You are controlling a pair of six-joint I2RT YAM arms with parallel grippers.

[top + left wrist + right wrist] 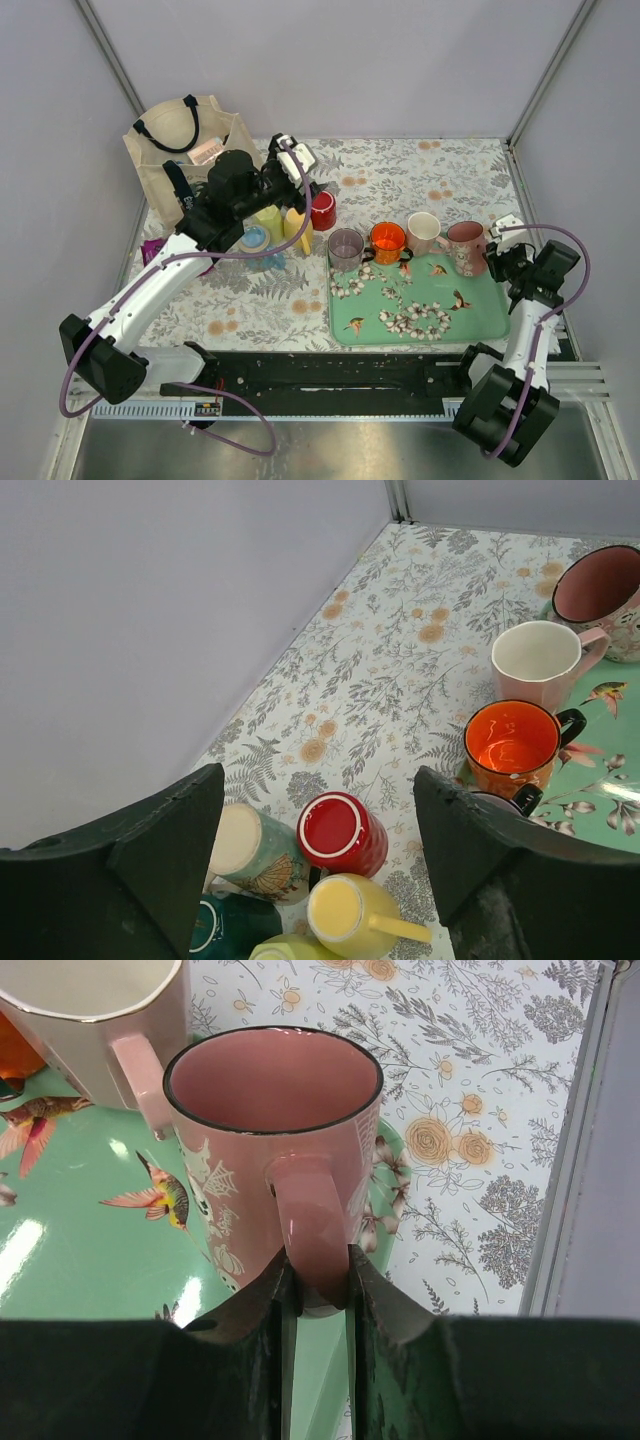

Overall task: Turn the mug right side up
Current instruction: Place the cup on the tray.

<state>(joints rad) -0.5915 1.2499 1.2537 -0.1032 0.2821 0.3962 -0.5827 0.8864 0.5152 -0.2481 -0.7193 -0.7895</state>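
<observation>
Well, mug (270,1110) (upright), handle (305,1215) inside right tool (318,1260)

The pink mug (225,1185), centre frame, looks like glossy glazed ceramic. The green tray (90,1260) shines smooth. The surface (470,1080) wears matt floral cloth. The tote bag (160,165), upper left, looks like coarse canvas.

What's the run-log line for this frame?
left gripper: open, above inverted red mug | right gripper: shut on pink mug handle | pink mug: upright on tray

Floral table (420,170) — tray (485,325), mugs (322,210), tote (165,160)
</observation>
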